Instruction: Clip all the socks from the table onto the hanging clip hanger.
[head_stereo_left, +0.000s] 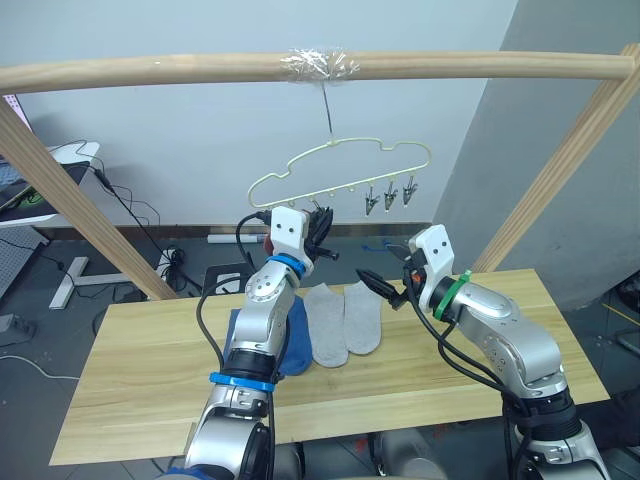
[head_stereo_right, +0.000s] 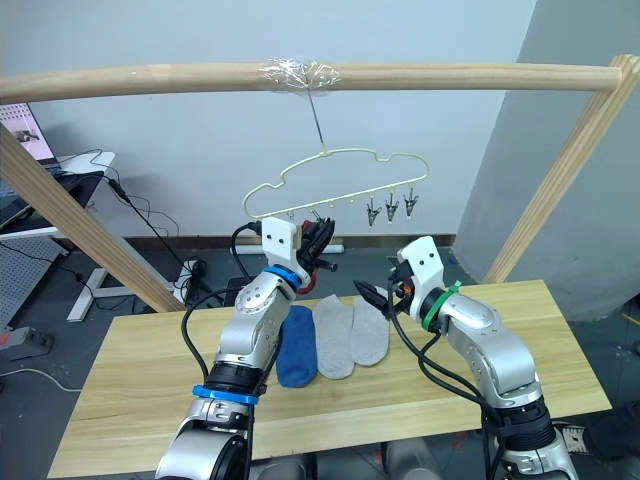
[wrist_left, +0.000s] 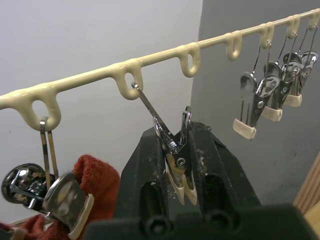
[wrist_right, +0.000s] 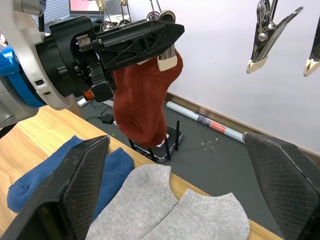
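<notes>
- Right gripper (wrist_right: 175, 195) hovers with jaws spread wide above the grey socks (head_stereo_left: 345, 318) near the tabletop's (head_stereo_left: 130, 380) far edge.
- Left gripper (wrist_left: 186, 175) pinches a clip (wrist_left: 175, 162) on the clip hanger (head_stereo_left: 340, 165); a rust red sock (wrist_right: 142, 107) hangs beside it.

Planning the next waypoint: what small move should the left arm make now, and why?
Probably open the left gripper and back it off the clip hanger. A rust red sock already hangs from a clip; two blue socks and two grey socks lie on the table, and the right gripper is open.
</notes>
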